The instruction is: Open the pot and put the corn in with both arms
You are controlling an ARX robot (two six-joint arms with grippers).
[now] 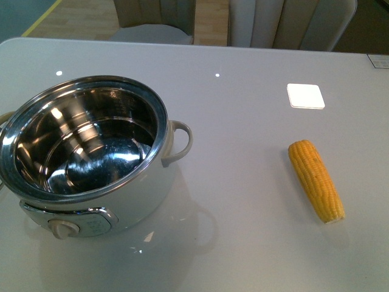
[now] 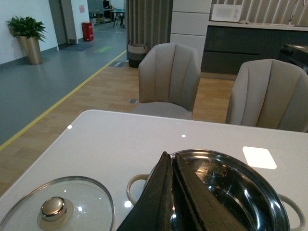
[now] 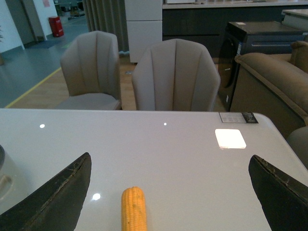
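One pot, one corn cob, one lid, two claws on a white table.

The pot (image 1: 159, 125) stands open at near left on the table (image 1: 243, 121). Its glass lid (image 2: 91, 202) lies flat just beside a loop handle. The corn (image 1: 316, 180) lies at right, well apart from the pot. The left gripper (image 2: 172, 187) is clenched empty short of the pot, and the right gripper (image 3: 169, 156) is spread wide, released, short of the corn. Two chairs (image 3: 175, 77) stand beyond the far edge, and a white square (image 1: 305, 95) lies farther back than the corn.

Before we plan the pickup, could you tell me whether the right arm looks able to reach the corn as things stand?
Probably yes. The right gripper is open, and the corn lies alone on the table, ahead between its spread fingers, with nothing over it.
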